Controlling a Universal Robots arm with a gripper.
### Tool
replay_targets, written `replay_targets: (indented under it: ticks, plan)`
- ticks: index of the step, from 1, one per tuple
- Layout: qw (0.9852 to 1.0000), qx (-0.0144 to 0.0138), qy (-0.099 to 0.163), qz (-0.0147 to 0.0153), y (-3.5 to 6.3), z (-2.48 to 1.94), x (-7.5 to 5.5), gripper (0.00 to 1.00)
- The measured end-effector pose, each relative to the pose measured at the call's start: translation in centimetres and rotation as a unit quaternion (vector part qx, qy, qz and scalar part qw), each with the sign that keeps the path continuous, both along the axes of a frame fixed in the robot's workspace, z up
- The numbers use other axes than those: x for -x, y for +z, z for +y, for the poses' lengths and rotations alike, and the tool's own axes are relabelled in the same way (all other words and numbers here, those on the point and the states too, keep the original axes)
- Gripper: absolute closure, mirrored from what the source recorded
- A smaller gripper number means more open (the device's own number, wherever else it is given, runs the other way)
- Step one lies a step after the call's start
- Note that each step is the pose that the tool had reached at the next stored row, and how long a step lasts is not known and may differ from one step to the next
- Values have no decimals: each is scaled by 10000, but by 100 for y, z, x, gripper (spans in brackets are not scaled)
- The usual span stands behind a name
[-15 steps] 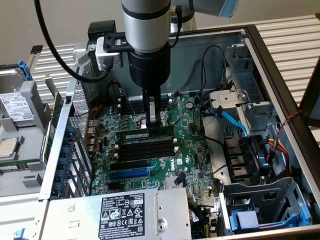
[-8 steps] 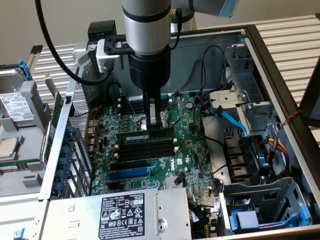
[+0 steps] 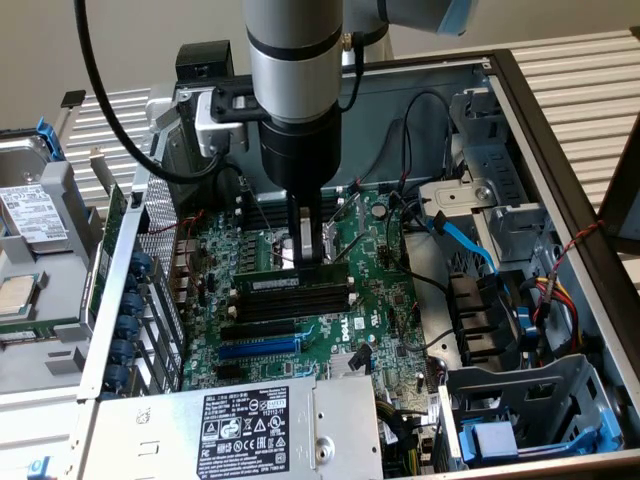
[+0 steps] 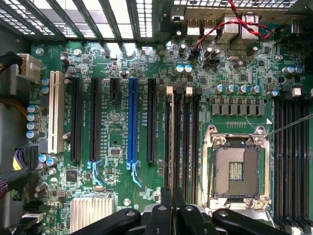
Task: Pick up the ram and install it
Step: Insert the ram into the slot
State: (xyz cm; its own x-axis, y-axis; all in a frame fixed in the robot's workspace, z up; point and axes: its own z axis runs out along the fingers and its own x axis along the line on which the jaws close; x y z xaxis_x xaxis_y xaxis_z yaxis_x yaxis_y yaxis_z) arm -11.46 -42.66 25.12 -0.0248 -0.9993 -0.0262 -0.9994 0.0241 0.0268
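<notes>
Gripper [image 3: 309, 258] pinched near-closed on the ram [image 3: 280, 284] (standing edge-down at the memory slots [image 3: 295, 305]); insertion in hand, demanding square, even downward pressure

Open PC case [image 3: 545, 150], green mobo [image 3: 370, 320] lying flat inside. On it: blue expansion slot [image 4: 132, 122] btwn black slots, white PCI slot [image 4: 55, 112] further out, open CPU socket [image 4: 237, 169] w/ black memory slots [image 4: 291, 156] on both sides. Finned silver heatsink [image 4: 91, 211] near board edge. Red-black twisted wire [image 4: 234, 22] by rear ports. Grey PSU [image 3: 330, 415] w/ black label nearest the exterior camera. Blue SATA cable [image 3: 465, 240] at exterior view's right. HDD [image 3: 35, 215] outside case, exterior view's left.
</notes>
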Motion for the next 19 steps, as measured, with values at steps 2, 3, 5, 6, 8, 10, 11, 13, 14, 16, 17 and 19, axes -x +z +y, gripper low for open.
replay_targets:
  ticks: [2,3,5,6,8,10,11,13,14,16,17,19]
  plan:
    - [10000,90,-1,3,-3,16,0,87]
    - [9999,144,0,3,-5,27,0,87]
    - [9998,182,0,3,-5,33,0,87]
    - [9998,183,0,7,-4,33,0,87]
    - [9998,175,-1,11,-10,33,0,87]
    - [9999,156,-1,11,-20,34,0,87]
    - [9999,144,0,11,-26,34,0,87]
    - [9999,112,0,11,-40,35,0,87]
    - [9999,106,-1,10,-45,35,0,87]
    - [9999,104,-1,11,-59,36,0,87]
    - [9999,103,-1,12,-65,36,0,87]
    - [9999,103,0,13,-75,36,1,87]
